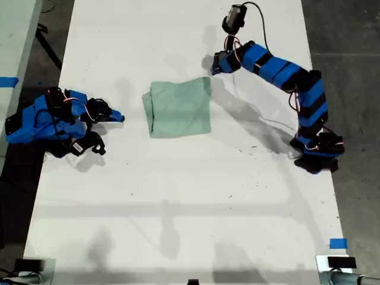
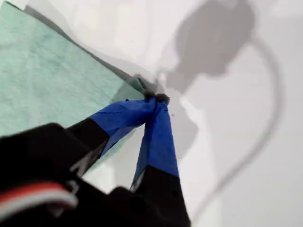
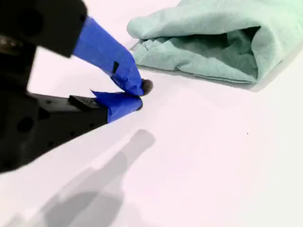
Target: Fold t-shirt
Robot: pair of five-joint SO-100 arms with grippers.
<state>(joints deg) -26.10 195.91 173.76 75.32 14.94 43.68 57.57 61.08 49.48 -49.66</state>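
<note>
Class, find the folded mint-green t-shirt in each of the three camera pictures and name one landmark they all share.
Exterior view: the t-shirt lies folded in the upper middle of the white table, between the two arms.
First wrist view: one corner of it lies at the closed tips of my first gripper.
Second wrist view: its rolled edge lies just beyond my second gripper.
Shared landmark: the white tabletop.

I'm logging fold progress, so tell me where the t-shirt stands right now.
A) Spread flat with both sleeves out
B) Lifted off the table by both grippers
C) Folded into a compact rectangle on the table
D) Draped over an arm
C: the t-shirt lies as a compact folded rectangle on the table, with my first gripper at one corner and my second gripper off the cloth.
</note>
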